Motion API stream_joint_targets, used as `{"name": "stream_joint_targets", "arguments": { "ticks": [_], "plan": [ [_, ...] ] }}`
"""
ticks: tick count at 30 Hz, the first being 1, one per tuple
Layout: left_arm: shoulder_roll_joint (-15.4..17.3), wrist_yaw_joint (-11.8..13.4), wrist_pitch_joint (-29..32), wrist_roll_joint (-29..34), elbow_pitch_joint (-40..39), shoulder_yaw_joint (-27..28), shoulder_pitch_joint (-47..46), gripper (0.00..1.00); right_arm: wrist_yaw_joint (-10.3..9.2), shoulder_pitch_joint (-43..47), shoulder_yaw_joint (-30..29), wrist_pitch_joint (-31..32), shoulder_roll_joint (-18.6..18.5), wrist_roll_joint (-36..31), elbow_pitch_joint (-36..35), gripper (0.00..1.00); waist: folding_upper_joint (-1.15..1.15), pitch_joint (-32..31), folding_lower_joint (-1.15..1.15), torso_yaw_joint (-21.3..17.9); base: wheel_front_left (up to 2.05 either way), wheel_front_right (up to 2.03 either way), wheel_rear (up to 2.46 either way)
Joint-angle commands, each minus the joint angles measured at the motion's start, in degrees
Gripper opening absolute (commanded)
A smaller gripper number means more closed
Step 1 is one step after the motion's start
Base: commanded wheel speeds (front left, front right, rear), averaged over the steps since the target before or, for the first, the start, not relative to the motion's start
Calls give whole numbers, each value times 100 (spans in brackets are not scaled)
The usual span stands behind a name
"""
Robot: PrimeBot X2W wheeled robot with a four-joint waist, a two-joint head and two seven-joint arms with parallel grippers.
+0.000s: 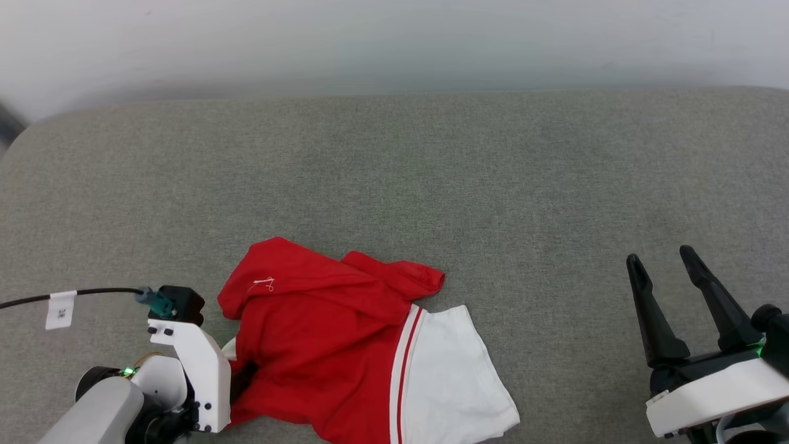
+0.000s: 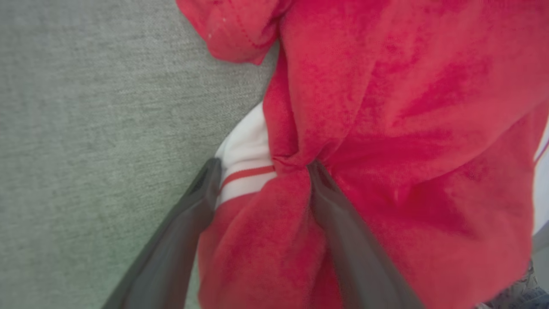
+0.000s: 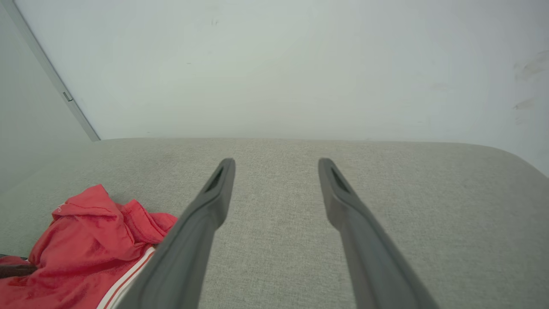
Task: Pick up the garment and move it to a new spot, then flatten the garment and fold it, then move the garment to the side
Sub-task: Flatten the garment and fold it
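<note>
The left claw [image 2: 263, 167] stands wide, its fingers astride a bunch of the crumpled jersey [image 1: 320, 345] on the near part of the grey cushion [image 1: 394, 172]. The right claw [image 1: 661, 259] is wide, empty, well apart. I judge this the pick-up step: next the left must close.

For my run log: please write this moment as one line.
garment: crumpled on grey cushion | left fingers: open, astride red fold | right fingers: open, empty, clear of garment
</note>
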Motion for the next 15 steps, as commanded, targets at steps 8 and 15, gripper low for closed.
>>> {"name": "stream_joint_targets", "arguments": {
  "ticks": [8, 15],
  "plan": [
    [-203, -31, -635, 420, 94, -149, -102, 0, -4, -46, -62, -46, 27, 19, 126, 100, 0, -152, 0, 10, 0, 0, 0],
    [-239, 394, -1779, 1263, -551, -82, -440, 0, -4, 80, -124, 3, 58, 19, 157, 100, 0, -563, 0, 106, 0, 0, 0]
  ]
}}
